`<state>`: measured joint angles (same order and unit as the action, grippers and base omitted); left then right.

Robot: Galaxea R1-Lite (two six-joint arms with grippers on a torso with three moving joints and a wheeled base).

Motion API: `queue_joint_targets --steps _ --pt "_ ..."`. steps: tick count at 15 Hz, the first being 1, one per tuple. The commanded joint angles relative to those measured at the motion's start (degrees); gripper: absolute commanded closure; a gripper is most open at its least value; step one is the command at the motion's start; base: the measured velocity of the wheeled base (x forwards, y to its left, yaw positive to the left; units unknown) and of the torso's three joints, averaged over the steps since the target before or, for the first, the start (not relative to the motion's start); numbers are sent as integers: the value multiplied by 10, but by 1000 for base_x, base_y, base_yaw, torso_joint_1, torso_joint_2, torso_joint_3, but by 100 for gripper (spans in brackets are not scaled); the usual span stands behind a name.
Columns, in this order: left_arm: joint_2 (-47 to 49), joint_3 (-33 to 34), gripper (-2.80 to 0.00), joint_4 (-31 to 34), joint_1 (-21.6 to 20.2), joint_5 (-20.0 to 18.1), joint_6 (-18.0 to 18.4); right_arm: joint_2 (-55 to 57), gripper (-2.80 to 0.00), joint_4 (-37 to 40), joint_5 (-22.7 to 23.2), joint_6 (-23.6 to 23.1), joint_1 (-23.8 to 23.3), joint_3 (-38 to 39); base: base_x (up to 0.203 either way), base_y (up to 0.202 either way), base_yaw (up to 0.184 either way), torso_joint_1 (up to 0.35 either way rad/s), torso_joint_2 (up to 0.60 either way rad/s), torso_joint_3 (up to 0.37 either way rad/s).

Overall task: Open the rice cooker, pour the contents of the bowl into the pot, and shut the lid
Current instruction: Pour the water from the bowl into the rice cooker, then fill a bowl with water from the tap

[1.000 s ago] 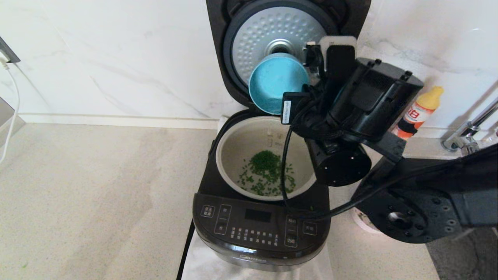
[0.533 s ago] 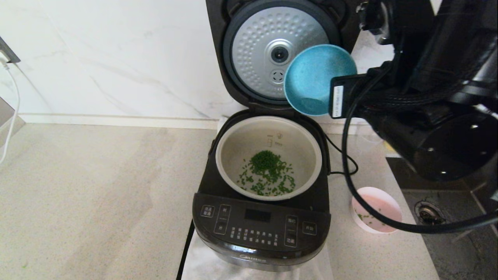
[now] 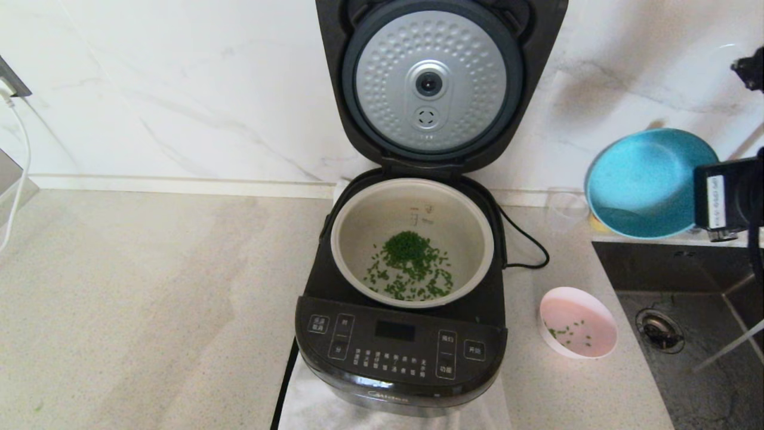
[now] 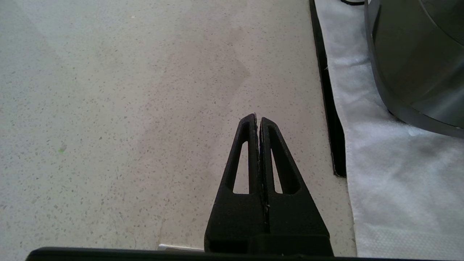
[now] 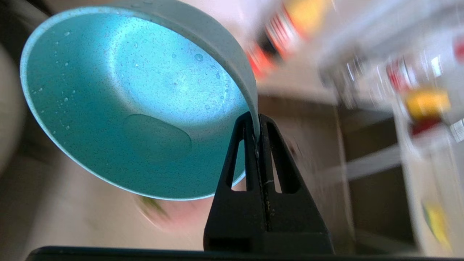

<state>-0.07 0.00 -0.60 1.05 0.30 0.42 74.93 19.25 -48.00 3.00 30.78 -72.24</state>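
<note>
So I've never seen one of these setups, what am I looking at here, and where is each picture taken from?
This is a two-armed robot at a kitchen counter. The wide picture comes from a camera on its head, looking down. The other two come from cameras on its wrists, just behind the jaws.

On the counter stands a rice cooker with its lid up. Chopped greens lie in the pot. Beside it sits a pink bowl with a few green bits, next to a sink.

The right gripper, at the picture's right edge above the sink, has its jaws shut on the rim of a tilted blue bowl, wet inside. The left gripper is shut and empty, parked over bare counter near the cooker.
</note>
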Motion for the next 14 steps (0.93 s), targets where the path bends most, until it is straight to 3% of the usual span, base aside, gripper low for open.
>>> queue_joint_targets --steps 1,4,6,9,14 --pt "0 5 0 0 0 0 0 -35 0 106 84 34 -102 2 0 0 0 0 0 0" --pt "0 5 0 0 0 0 0 -28 0 185 227 78 -248 10 0 0 0 0 0 0" --pt "0 5 0 0 0 0 0 -19 0 207 294 86 -347 28 0 0 0 0 0 0" --pt "0 5 0 0 0 0 0 5 0 216 374 84 -481 78 0 0 0 0 0 0" --pt "0 5 0 0 0 0 0 60 0 197 458 87 -630 100 0 0 0 0 0 0"
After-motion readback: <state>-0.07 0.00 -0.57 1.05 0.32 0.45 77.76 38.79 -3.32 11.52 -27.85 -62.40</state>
